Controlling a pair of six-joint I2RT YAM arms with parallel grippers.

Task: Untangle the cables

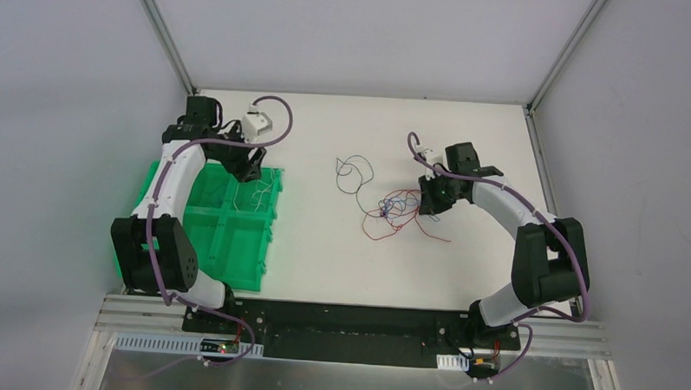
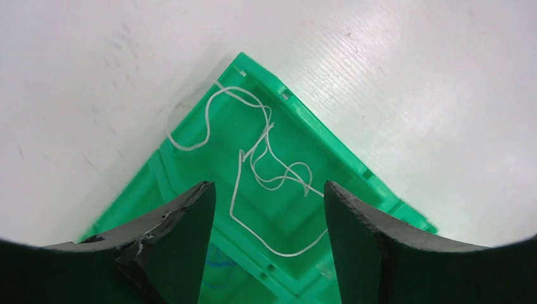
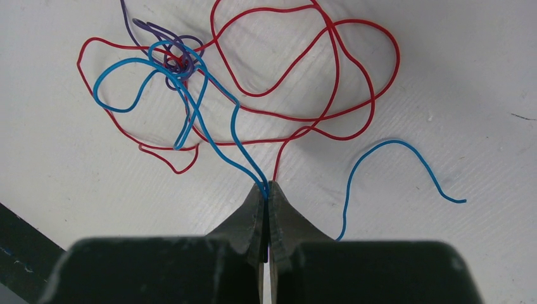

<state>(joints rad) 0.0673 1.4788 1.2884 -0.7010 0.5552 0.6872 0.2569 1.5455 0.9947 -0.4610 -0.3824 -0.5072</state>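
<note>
We see the left hand (image 2: pixel 267 187) with its fingers apart, hovering over the green tray (image 2: pixel 329 136). The white cable (image 2: pixel 237 183) lies coiled in a corner compartment, with one loop reaching past the rim toward 10 o'clock over the bench (image 1: pixel 466 130).

The right hand (image 3: pixel 267 190) is pinched together on the blue cable (image 3: pixel 235 120), and the red cable (image 3: pixel 277 161) runs into the same pinch. Both lead toward 11 o'clock into a knot with the purple cable (image 3: pixel 130 28).

From above, more of the purple cable (image 1: pixel 353 171) lies at 11 o'clock of that tangle.

Any marking on the small boards (image 1: pixel 224 351) at the arm bases is too small to read.
</note>
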